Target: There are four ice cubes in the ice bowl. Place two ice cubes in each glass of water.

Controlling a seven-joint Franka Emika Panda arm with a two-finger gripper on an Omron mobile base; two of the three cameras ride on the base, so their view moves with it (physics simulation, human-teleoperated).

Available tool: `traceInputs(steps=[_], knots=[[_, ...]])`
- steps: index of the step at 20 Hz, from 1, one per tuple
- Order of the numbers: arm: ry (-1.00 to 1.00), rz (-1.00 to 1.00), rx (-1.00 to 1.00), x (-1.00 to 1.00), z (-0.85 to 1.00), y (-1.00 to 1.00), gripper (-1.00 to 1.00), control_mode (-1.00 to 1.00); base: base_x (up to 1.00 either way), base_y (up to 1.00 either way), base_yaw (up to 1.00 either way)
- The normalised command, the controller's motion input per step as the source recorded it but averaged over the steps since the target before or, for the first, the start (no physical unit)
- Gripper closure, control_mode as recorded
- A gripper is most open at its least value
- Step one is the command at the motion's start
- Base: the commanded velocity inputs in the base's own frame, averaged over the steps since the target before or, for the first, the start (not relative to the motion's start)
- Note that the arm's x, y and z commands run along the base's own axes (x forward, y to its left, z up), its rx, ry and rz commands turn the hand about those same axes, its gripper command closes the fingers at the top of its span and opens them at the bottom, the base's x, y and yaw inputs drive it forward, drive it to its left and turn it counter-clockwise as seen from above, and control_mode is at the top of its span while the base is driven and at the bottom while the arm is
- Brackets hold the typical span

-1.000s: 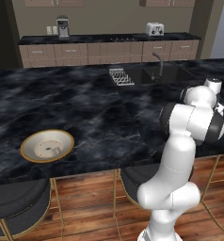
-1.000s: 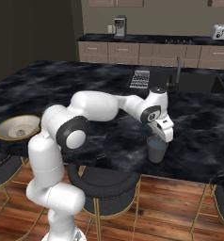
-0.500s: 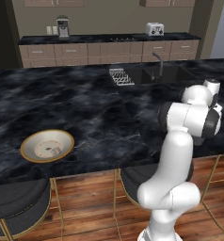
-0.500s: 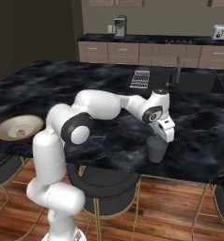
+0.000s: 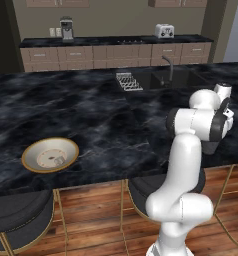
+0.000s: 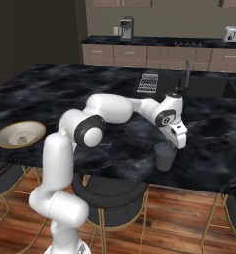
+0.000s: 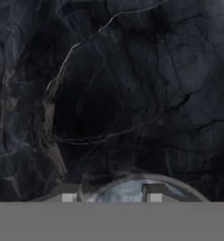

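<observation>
A dark grey glass of water [image 6: 164,158] stands near the counter's front edge on the right. My gripper [image 6: 178,142] hangs just above its rim, pointing down. In the hand view the glass rim [image 7: 191,187] curves under my gripper [image 7: 109,197]. Pale bluish water in the glass shows between the narrowly parted fingertips [image 7: 152,192], which hold no ice cube. Far to the left lies the ice bowl [image 5: 33,150] [image 6: 6,132], tan-rimmed and cream inside. Small pale ice cubes [image 5: 58,160] rest in it.
A sink with a faucet [image 5: 166,64] and a dish rack [image 5: 128,81] are set into the counter behind the glass. Dark stools [image 6: 110,191] stand under the front edge. A toaster [image 5: 164,31] and a coffee machine [image 5: 66,28] sit on the back counter.
The arm's elbow has shifted slightly. The gripper has stayed over the glass with the same narrow opening.
</observation>
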Motion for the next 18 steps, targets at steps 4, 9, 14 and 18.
traceInputs(steps=[4,9,14,18], knots=[[0.02,0.00,0.06,-0.03,0.00,-0.19,1.00,-1.00,0.00,0.00,0.00],[0.02,0.00,0.04,-0.28,0.00,0.05,1.00,-1.00,0.00,0.00,0.00],[0.00,0.00,0.00,-0.17,0.01,0.49,1.00,-1.00,0.00,0.00,0.00],[0.00,0.00,0.00,-0.10,-0.07,0.45,1.00,-1.00,0.00,0.00,0.00]])
